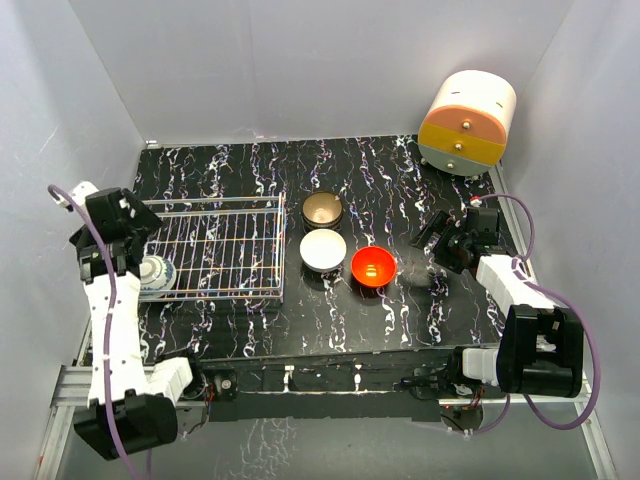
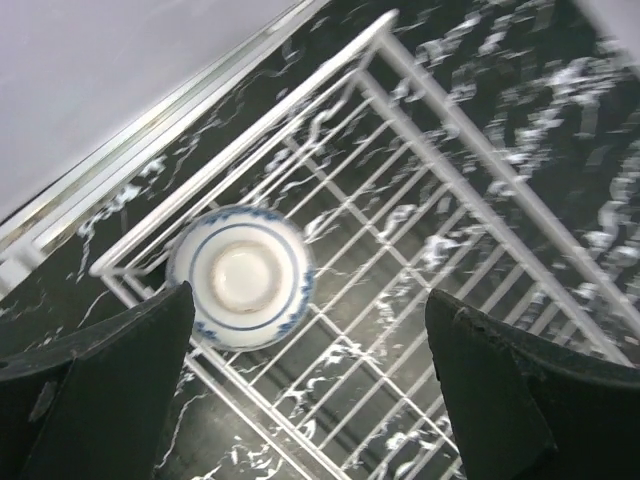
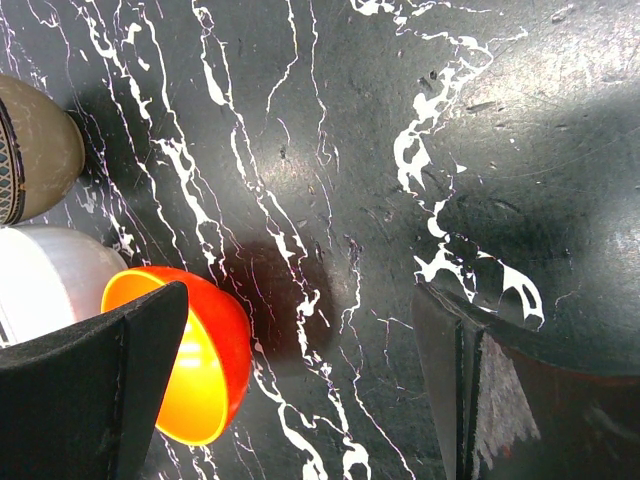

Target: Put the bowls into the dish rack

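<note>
The white wire dish rack [image 1: 220, 200] stands at the left of the table. The blue-and-white bowl [image 1: 157, 275] lies in its near left corner. My left gripper [image 1: 135, 250] hangs open and empty above that corner; in the left wrist view the bowl [image 2: 240, 278] shows between and beyond the fingers, over the rack wires [image 2: 300, 89]. The brown/gold bowl [image 1: 322, 210], white bowl [image 1: 323, 249] and red-orange bowl [image 1: 373, 266] sit on the table right of the rack. My right gripper [image 1: 440, 242] is open, right of the red-orange bowl [image 3: 215, 350]. The black bowl is out of view.
A round cream-and-orange drawer cabinet [image 1: 467, 122] stands at the back right corner. White walls close in the black marbled table [image 1: 380, 180] on three sides. In the right wrist view the white bowl [image 3: 50, 280] and brown bowl [image 3: 35, 150] sit at the left edge.
</note>
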Available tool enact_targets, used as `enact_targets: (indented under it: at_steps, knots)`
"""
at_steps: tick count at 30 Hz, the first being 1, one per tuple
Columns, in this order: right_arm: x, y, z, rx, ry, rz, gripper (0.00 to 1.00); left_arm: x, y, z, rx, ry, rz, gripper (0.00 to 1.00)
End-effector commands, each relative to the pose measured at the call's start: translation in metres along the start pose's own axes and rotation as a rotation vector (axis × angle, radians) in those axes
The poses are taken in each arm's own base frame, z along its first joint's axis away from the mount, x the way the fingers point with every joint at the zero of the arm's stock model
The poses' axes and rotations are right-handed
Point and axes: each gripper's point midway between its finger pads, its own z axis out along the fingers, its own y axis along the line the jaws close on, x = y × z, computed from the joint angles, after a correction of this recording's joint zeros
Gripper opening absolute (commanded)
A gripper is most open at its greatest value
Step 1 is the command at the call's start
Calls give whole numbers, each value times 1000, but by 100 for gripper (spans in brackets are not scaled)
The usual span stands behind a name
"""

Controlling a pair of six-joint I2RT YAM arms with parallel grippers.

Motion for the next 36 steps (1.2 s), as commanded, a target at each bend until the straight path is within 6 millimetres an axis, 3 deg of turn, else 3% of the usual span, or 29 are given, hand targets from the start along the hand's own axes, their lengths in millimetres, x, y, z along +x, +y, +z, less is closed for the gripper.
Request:
enact_targets:
  at_steps: [1,4,7,13,16,18,23,25,27,32,34,36]
  knots:
    - [-21,7,-3,-13,-69,-26,98,-21,-45,-48,330,-46,32,97]
    - [-25,9,-4,-12,-76,-22,98,-33,-98,-97,710,-148,26,97]
    - [-26,12,-7,-18,-79,-16,98,-40,-119,-127,879,-183,44,97]
    - [-27,11,-7,-12,-85,-1,98,-43,-147,-140,980,-155,129,97]
    - [-28,14,-8,-22,-82,5,98,-34,-175,-140,988,-121,197,97]
    - [-29,15,-9,-23,-86,7,98,-16,-202,-135,957,-94,292,97]
    - [-33,13,-13,-5,-110,-3,98,31,-266,-168,1007,-115,479,97]
    - [-35,13,-14,-1,-116,-5,98,59,-285,-186,1037,-138,575,97]
    - [-37,13,-14,5,-119,-8,98,102,-300,-212,1121,-154,690,97]
    - [-38,9,-11,22,-112,-10,98,185,-310,-255,1312,-204,906,97]
    - [-37,8,-10,19,-109,-9,98,216,-310,-252,1326,-184,998,97]
    - [-36,7,-9,16,-104,-7,98,240,-311,-234,1267,-143,1062,97]
